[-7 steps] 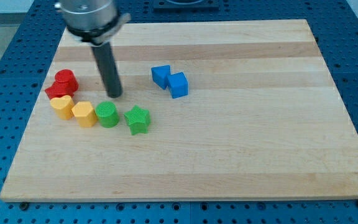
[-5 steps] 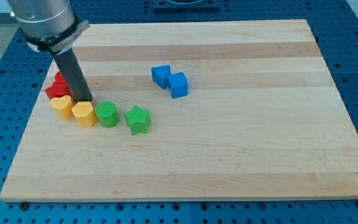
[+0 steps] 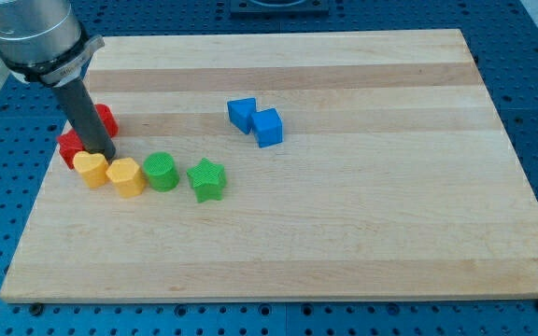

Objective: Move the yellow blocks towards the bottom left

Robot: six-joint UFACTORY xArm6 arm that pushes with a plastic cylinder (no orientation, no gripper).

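Note:
Two yellow blocks lie side by side near the board's left edge: a heart-like one [image 3: 126,175] and a six-sided one to its right. My tip [image 3: 102,157] stands just above the seam between them, touching or nearly touching both. The rod rises up and to the left from there. Two red blocks sit behind it: one [image 3: 70,147] at the tip's left, one [image 3: 104,119] above it, both partly hidden by the rod.
A green cylinder [image 3: 161,172] touches the right yellow block, and a green star [image 3: 206,179] lies to its right. Two blue blocks [image 3: 242,113] [image 3: 268,127] sit together near the board's upper middle. The wooden board [image 3: 344,233] rests on a blue perforated table.
My tip has moved left from above the green cylinder to the yellow blocks. The left red block has been pushed slightly left and down, and the left yellow block has shifted a little.

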